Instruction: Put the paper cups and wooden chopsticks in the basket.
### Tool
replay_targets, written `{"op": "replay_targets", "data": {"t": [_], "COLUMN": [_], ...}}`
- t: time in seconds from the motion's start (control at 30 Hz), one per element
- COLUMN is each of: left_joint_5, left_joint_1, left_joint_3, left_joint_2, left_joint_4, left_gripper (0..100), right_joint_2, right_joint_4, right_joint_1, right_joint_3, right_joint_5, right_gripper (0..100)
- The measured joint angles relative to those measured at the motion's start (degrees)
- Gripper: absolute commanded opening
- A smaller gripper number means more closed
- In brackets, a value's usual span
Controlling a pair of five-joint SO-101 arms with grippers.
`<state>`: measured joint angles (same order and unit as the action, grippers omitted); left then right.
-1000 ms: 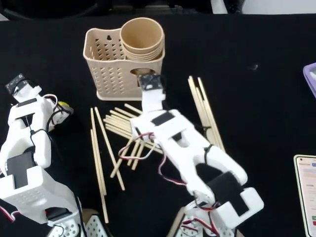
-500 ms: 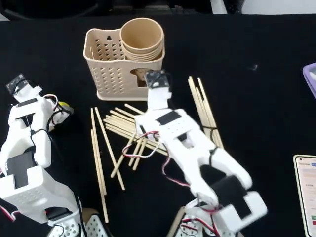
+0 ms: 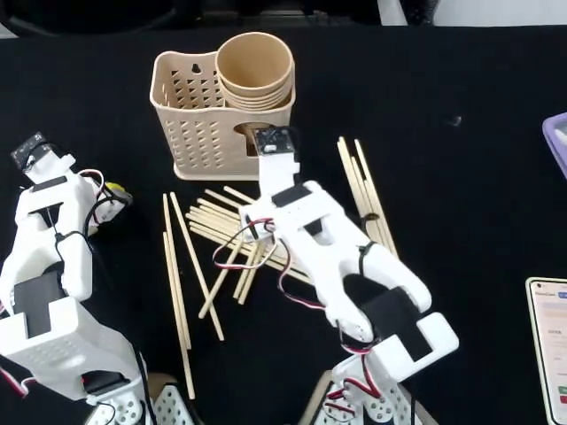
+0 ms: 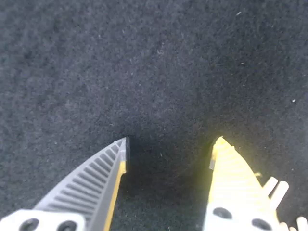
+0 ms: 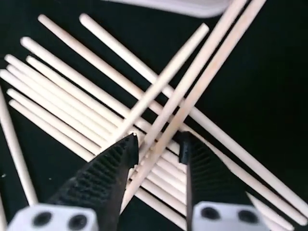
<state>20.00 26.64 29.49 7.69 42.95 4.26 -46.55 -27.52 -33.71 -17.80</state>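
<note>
Currently, the left pincer (image 4: 171,144) hangs released over bare bench (image 4: 144,57) at the near left, holding nothing. Right of it, the right pincer (image 5: 159,142) is partway through closing and straddles two wooden chopsticks (image 5: 198,91) lying flat atop the pile. Its jaws are set across their long axis, probably so that closing pinches both. These two cross the other sticks diagonally. Farther off, the basket (image 3: 190,124) stands upright, with the paper cups (image 3: 255,66) stacked mouth-up in its right part.
</note>
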Motion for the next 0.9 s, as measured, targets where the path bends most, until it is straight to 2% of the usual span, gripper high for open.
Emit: {"op": "replay_targets", "data": {"t": [0.23, 0.53, 0.9], "left_joint_5": [0.0, 0.0, 0.0], "left_joint_1": [0.0, 0.0, 0.0], "left_joint_3": [0.0, 0.0, 0.0], "left_joint_2": [0.0, 0.0, 0.0], "left_joint_4": [0.0, 0.0, 0.0], "left_gripper": [29, 29, 29], "right_joint_2": [0.0, -0.1, -14.2], "right_joint_4": [-1.3, -2.5, -3.5], "right_joint_1": [0.5, 1.1, 9.1], "right_joint_3": [0.3, 0.4, -5.5], "right_joint_5": [4.4, 5.5, 5.9], "right_gripper": [4.7, 1.1, 1.5]}}
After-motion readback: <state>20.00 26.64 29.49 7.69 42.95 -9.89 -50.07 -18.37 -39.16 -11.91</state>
